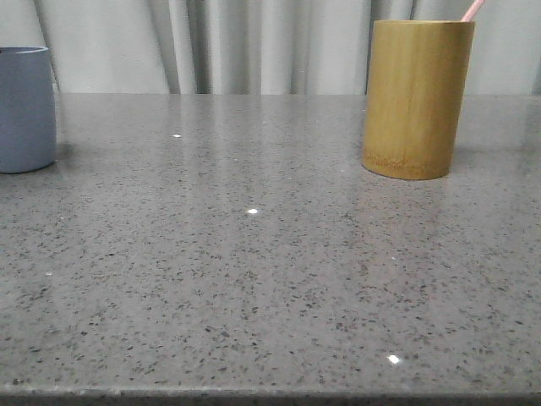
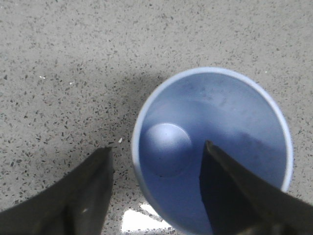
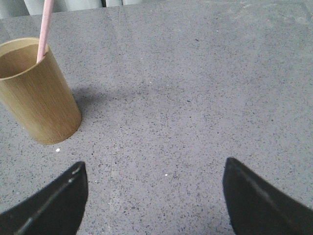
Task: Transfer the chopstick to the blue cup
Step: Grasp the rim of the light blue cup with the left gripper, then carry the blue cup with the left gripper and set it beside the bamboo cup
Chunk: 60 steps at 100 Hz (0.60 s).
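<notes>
pale pink chopstick [image 3: 45, 29] stands tilted in the bamboo cylinder [image 3: 36, 93].

Most of the chopstick [image 1: 473, 9] is hidden inside the bamboo cylinder [image 1: 416, 97]; in the front view only a short pink tip is seen before it is cut off by the upper edge. In the right wrist view its upper end [image 3: 46, 27] is likewise cut off. The blue cup [image 1: 25, 110] is cropped by the left edge in the front view. In the left wrist view part of its rim [image 2: 215, 147] is covered by one dark finger [image 2: 234, 196].
</notes>
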{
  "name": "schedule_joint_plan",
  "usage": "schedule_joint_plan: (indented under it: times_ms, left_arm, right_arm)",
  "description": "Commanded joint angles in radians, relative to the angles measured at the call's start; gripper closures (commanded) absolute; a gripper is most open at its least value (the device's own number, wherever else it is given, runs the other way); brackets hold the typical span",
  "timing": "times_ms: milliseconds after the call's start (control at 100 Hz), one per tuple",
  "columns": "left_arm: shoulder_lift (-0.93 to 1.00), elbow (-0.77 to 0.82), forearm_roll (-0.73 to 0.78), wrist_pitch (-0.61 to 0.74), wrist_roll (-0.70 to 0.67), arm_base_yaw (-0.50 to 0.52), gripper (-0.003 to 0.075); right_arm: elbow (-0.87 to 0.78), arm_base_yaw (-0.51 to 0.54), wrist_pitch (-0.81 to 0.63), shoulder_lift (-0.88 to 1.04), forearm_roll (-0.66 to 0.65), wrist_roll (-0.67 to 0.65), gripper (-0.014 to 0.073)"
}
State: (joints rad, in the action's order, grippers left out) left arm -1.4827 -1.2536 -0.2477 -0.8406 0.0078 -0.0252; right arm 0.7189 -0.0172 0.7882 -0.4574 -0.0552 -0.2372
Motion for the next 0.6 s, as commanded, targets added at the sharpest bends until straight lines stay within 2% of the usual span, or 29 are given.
schedule_joint_plan:
  times_ms: [0,70,160,360,590]
  left_arm:
    - [0.032,-0.039,-0.015,0.045,0.003,0.003,0.0414]
    - [0.032,-0.040,-0.015,0.045,0.003,0.003,0.0533]
    - [0.032,-0.040,-0.015,0.045,0.004,0.003,0.0737]
    - [0.032,-0.058,-0.096,-0.009,0.062,-0.004,0.0739]
    - [0.032,-0.133,-0.135,-0.050,0.101,-0.130,0.0739]
  right_arm:
    - [0.032,-0.002,-0.076,-0.018,-0.005,0.001,0.0021]
    - [0.032,-0.002,-0.076,-0.018,-0.005,0.001,0.0021]
    - [0.032,-0.002,-0.076,-0.018,-0.005,0.001,0.0021]
    - [0.032,-0.002,-0.077,-0.018,-0.005,0.001,0.0021]
    - [0.032,-0.002,-0.077,-0.018,-0.005,0.001,0.0021]
